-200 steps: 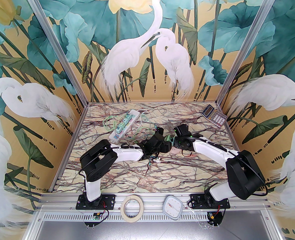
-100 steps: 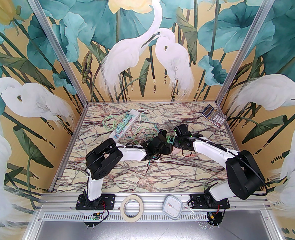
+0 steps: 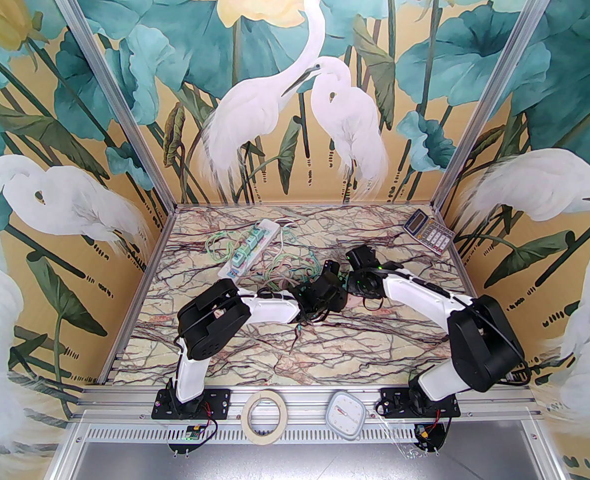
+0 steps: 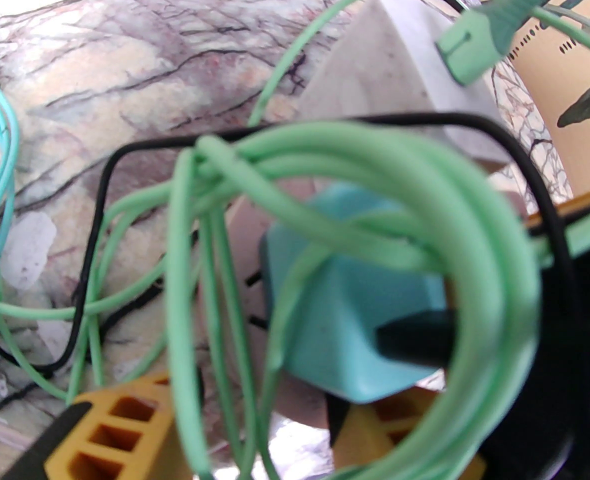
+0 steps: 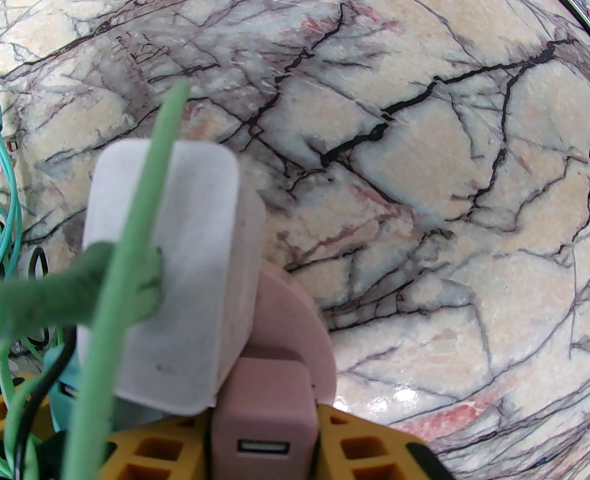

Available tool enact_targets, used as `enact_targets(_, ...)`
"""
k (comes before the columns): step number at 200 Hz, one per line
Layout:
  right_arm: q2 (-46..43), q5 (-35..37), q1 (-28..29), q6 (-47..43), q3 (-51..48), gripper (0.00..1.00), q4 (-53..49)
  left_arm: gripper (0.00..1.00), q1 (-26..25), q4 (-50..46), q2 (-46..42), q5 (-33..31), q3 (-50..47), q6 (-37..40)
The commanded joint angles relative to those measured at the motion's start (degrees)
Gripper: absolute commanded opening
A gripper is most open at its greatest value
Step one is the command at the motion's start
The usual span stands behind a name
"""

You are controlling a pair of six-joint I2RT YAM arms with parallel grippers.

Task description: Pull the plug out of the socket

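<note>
The right fingers (image 5: 360, 443) clamped the pink socket (image 5: 270, 393). The left fingers (image 4: 110, 418) flanked the teal plug (image 4: 335, 313); whether they gripped it was unclear.

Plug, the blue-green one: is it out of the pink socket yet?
Not yet. Done: the right gripper is shut on the pink socket, holding it steady. In hand: the left gripper has its fingers either side of the teal plug, not clamped. Left: grip it and pull it out; it appears seated against the socket.
</note>
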Motion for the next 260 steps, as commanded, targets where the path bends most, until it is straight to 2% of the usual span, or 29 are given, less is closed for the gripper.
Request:
enact_targets(1,3.6,-4.1,4.9,1.1,5.3,0.35,-1.5,0.46,-0.6,-7.2,5.0,1.5,0.2,1.8)
enact_targets(27,6.5,-3.7,6.7,1.6,7.9,0.34,-2.5,0.42,-0.6,-8.0,5.2,1.8,0.7,1.8)
enact_targets(51,4.9,-3.8,5.8,1.9,6.6,0.33,-1.6,0.41,-0.7,-8.7,5.0,1.5,0.1,1.3)
enact_targets(67,1.5,-4.4,4.0,1.8,4.5,0.33,-0.6,0.40,-0.6,-8.9,4.9,1.2,-0.4,1.0)
enact_targets(109,-8.0,-12.6,-4.7,1.5,-2.3,0.34,3.4,0.35,-0.7,-9.4,5.8,1.6,-0.1,0.5)
enact_targets(131,-8.3,-13.1,-5.4,0.9,-2.7,0.35,2.8,0.32,-0.8,-9.3,6.1,2.2,0.4,0.5)
enact_targets(149,-6.9,-11.7,-4.4,1.3,-2.3,0.35,1.8,0.32,-1.2,-9.6,6.4,2.2,1.0,1.0)
enact_targets(209,4.2,2.9,8.7,0.6,6.8,0.34,-5.5,0.29,-2.0,-12.2,7.1,1.7,2.9,2.2)
enact_targets(230,6.1,4.6,9.7,0.6,8.1,0.32,-6.5,0.29,-2.0,-12.8,7.2,1.6,3.0,2.3)
enact_targets(260,2.9,4.6,8.7,0.2,6.3,0.32,-5.2,0.29,-2.0,-12.7,7.2,1.4,2.6,2.0)
